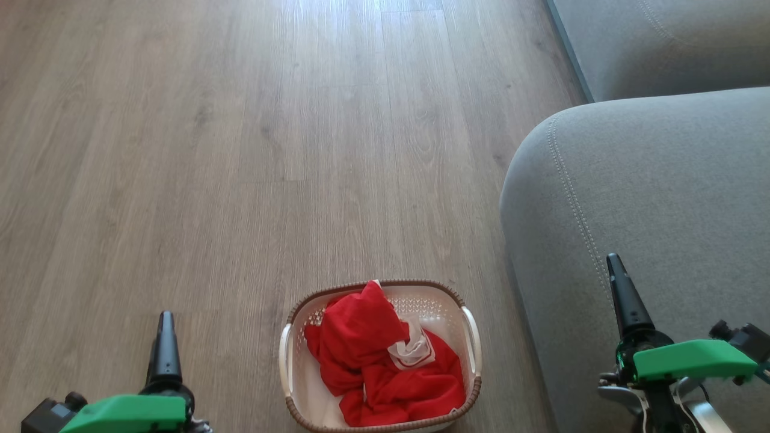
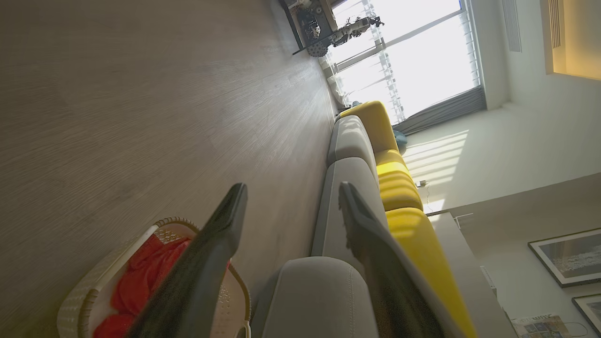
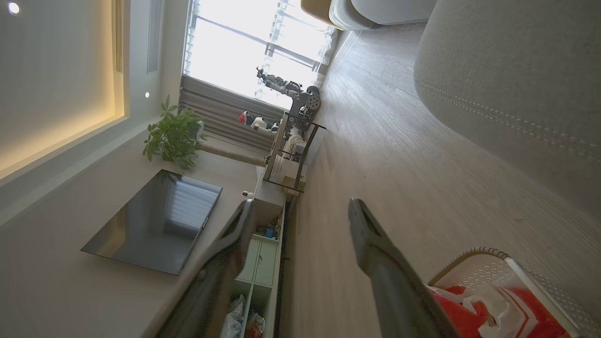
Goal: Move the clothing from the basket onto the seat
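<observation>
The red clothing lies bunched inside the white basket, which stands on the wood floor at the bottom middle of the head view; a white collar band shows on top. The grey seat rises just right of the basket. My left gripper hovers at the lower left, well left of the basket, open and empty. My right gripper is over the seat's front edge at the lower right, open and empty. The basket and clothing also appear beside my left fingers, and the basket near my right ones.
Bare wood floor stretches ahead and to the left. A second grey cushion sits at the top right. Yellow sofa backs line the seat. A TV, cabinet and plant stand along the far wall.
</observation>
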You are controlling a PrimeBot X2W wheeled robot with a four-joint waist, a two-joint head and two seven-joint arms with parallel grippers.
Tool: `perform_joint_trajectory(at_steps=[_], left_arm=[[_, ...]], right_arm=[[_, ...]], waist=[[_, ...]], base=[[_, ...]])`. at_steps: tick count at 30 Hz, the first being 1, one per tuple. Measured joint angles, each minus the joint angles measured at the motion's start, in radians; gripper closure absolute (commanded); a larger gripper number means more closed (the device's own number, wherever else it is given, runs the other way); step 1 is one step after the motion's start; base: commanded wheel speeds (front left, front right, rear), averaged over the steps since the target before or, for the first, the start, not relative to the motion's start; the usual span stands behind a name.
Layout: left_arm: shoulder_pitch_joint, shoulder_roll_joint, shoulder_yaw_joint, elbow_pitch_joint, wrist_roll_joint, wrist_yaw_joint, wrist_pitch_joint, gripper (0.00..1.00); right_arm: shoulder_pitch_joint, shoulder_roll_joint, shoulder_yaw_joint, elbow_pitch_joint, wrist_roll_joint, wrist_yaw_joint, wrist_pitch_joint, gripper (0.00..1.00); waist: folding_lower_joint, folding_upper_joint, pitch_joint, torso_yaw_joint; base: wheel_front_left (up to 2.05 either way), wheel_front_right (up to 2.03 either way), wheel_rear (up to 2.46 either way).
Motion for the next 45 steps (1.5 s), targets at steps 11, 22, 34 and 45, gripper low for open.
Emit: perform_joint_trajectory(at_steps=[11,22,34,45], left_arm=[[0.003,0.000,-0.033,-0.011,0.208,0.009,-0.034,0.00],[0.032,0.002,-0.064,0.003,0.396,0.013,-0.066,0.00],[0.039,0.005,-0.083,0.016,0.540,0.025,-0.097,0.00],[0.041,0.007,-0.106,0.024,0.668,0.031,-0.126,0.00]], right_arm=[[0.002,0.020,-0.017,-0.021,-0.186,0.000,-0.004,0.00],[0.025,0.044,-0.044,-0.027,-0.395,0.000,-0.005,0.00],[0.025,0.072,-0.080,-0.021,-0.586,0.000,-0.005,0.00],[0.026,0.098,-0.107,0.050,-0.764,0.000,-0.006,0.00]], waist=[[0.0000,0.0000,-0.004,0.004],[0.0000,0.0000,-0.011,0.006],[0.0000,0.0000,-0.015,0.008],[0.0000,0.0000,-0.017,0.010]], base=[[0.00,0.00,0.00],[0.00,0.00,0.00],[0.00,0.00,0.00],[0.00,0.00,0.00]])
